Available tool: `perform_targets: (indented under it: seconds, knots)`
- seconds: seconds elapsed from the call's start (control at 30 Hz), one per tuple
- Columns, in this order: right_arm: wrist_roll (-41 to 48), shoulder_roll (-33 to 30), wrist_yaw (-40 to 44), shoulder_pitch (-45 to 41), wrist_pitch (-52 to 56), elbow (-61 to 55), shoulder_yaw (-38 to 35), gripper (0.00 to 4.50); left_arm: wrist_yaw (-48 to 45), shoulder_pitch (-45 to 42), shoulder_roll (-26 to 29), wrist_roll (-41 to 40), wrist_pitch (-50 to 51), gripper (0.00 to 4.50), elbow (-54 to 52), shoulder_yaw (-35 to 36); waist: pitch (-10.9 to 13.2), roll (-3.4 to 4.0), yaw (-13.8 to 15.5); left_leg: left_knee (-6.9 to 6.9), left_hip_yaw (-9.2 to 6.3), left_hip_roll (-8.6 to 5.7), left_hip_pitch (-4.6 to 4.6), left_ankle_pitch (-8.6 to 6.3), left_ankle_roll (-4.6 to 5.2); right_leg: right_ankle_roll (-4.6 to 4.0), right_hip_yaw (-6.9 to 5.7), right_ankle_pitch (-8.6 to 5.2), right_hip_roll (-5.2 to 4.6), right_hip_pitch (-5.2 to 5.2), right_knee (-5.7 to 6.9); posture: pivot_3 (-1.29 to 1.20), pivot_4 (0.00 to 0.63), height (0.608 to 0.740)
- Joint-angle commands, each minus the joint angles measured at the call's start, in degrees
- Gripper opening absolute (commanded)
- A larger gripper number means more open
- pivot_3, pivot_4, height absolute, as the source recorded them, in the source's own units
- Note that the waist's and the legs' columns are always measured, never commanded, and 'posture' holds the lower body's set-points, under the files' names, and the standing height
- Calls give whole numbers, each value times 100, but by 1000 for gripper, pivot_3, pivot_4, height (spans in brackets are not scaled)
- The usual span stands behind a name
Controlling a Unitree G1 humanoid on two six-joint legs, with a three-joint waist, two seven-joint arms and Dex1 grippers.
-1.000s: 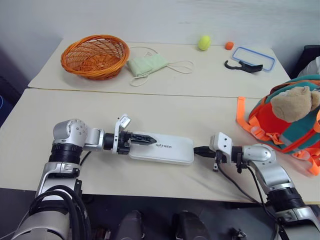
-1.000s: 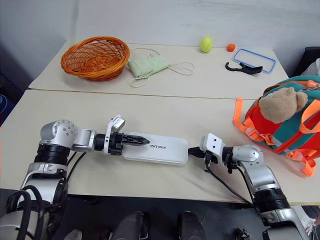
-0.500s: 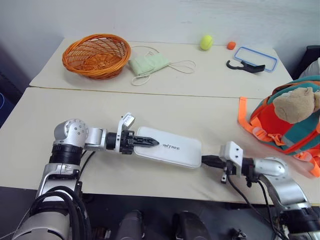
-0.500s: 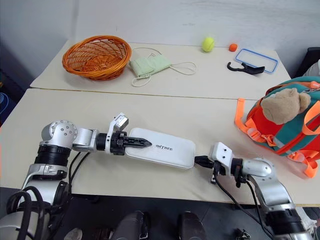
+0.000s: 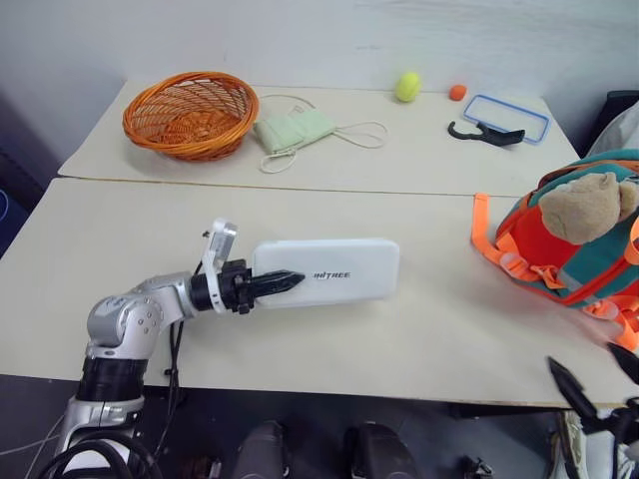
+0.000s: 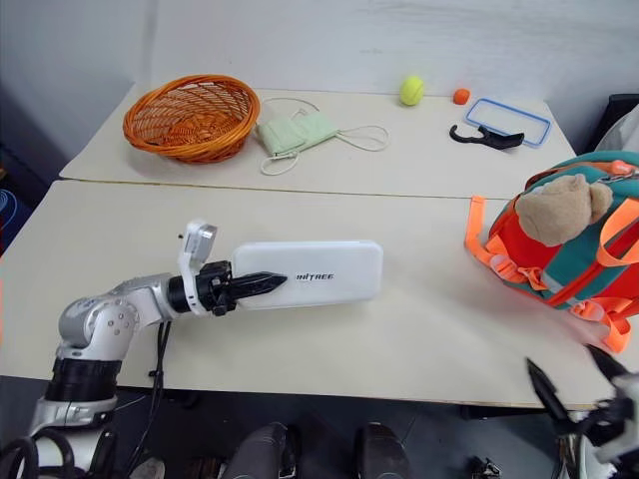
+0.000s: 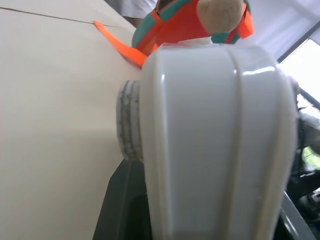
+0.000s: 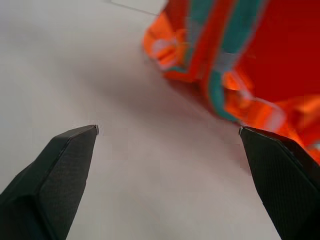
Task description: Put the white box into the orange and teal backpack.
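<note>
Left eye view shows the left claw (image 5: 262, 284) pinching one short end of the white box (image 5: 324, 271). One black finger lies along the top of the box and the other is hidden under it. The box looks lifted a little off the counter (image 5: 429, 319), but I cannot be sure of that.

The long way of the box runs out from the claw toward the orange and teal backpack (image 5: 564, 244). So the far end of the box points at the backpack, with a wide bare patch of counter between them. The backpack lies at the edge of the counter with a tan teddy bear (image 5: 589, 205) on it, and an orange strap (image 5: 485, 239) reaches out toward the box.

The right claw (image 6: 574, 384) is near the backpack, down by the counter's front edge. Its two black fingers are spread wide and hold nothing. In the right wrist view, bare counter shows between the two fingertips (image 8: 75, 142) and the backpack lies just past them. That claw is the nearer one to the backpack, so I think it could help hold the bag open.

Small dark letters are printed on top of the box. They look like "UNITREE", but the first letters are hard to read.
</note>
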Motion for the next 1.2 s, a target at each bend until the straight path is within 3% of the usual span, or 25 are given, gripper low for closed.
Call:
perform_targets:
  seconds: [0.03, 0.13, 0.27, 0.4, 0.5, 0.87, 0.9, 1.2]
  knots:
    - [339, -174, -83, -166, -195, 265, -473, 4466, -377, 121, 175, 179, -622, 1172, -158, 125, 0, 0, 1, -4, 0, -1, 0, 1, 1, 0, 0, 0, -1, -1, -2, 0, 150, 740]
    - [570, -695, 197, -498, 96, 502, -350, 4466, -370, 127, 173, 42, -623, 1172, -95, 307, 1, 2, -1, -10, 0, -4, 0, 4, 11, -2, 2, 0, -9, -2, -4, 0, 150, 740]
    - [519, -1630, 460, -1800, 378, 1221, 256, 4466, -342, 108, 147, -23, -484, 1172, -100, 337, 1, 4, -105, -11, -1, -5, 1, 7, 19, -2, 1, 0, -11, -3, 1, 0, 150, 740]
    - [198, -2158, 858, -2775, 420, 2121, 914, 4466, -237, 133, 27, -76, -460, 1172, -221, 390, 5, 11, -84, -12, -6, -3, -2, 14, 13, -2, -9, 0, -2, -8, 6, 0, 150, 740]
    - [263, -2287, 957, -3580, 634, 2459, 1317, 3892, -4, 126, -111, -298, -329, 1172, -305, 617, 5, 12, -79, -11, -8, -4, -16, 20, 13, -2, -14, -1, -2, -19, 8, 0, 150, 740]
    - [-88, -1708, 717, -4776, 416, 1940, 2368, 178, 910, 292, -201, -960, -13, 1172, -284, 1656, 6, 12, -115, 28, -10, 0, -25, 16, 18, -1, -14, -1, -4, -23, 31, 0, 150, 740]
    - [-71, -1597, 657, -4824, 470, 1669, 2557, 9, 977, 318, -199, -939, -51, 1172, -210, 1748, 6, 12, -126, 28, -9, 0, -25, 16, 17, -1, -14, -1, -3, -24, 31, 0, 150, 740]
    - [749, -998, 1254, -5614, 1692, -150, 4648, 9, 1654, 190, -248, -914, -477, 1172, 295, 2468, 11, 4, -130, 28, -9, 5, -31, 14, 12, -1, -13, -1, -2, -37, 37, 0, 150, 740]
